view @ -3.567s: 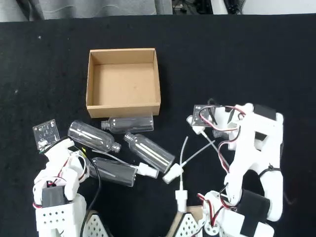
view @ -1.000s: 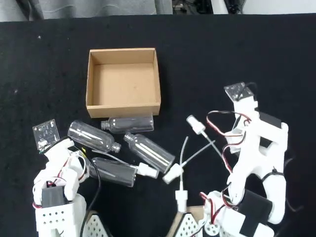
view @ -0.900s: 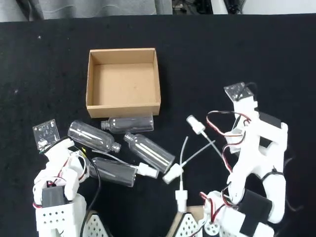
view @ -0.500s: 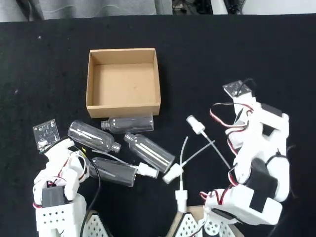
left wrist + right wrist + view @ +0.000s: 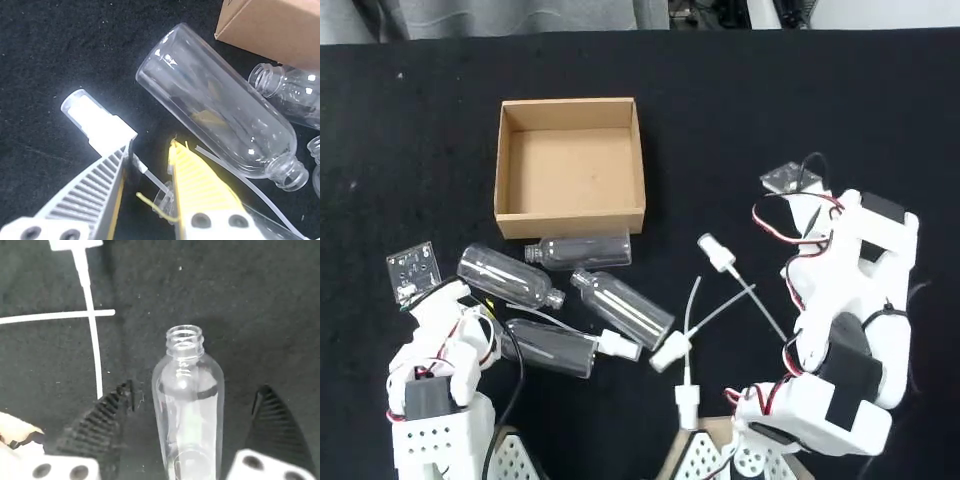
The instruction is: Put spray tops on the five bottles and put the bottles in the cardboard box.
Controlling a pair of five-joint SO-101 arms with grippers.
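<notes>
Black matte cloth [image 5: 420, 100] lies under everything. On it the right gripper [image 5: 195, 390] has its black ribbed fingers spread wide and grasps nothing. One clear plastic bottle [image 5: 187, 405], round-shouldered with a threaded open neck, lies on the cloth between them.

The left gripper [image 5: 151, 147] has one grey ribbed finger and one yellow, parted a little. A white top [image 5: 97, 125] touches the grey fingertip and its thin tube [image 5: 145, 169] runs through the gap, not pinched.

Just beyond lie four more clear bottles [image 5: 508, 277] on their sides, clustered near the front wall of the box [image 5: 570, 220], a square open box of brown cardboard. That makes five bottles.

Four more white tops [image 5: 717, 252] with thin tubes show from above. One is at the base of the bottle nearest the left arm, and three lie loose between the arms.
</notes>
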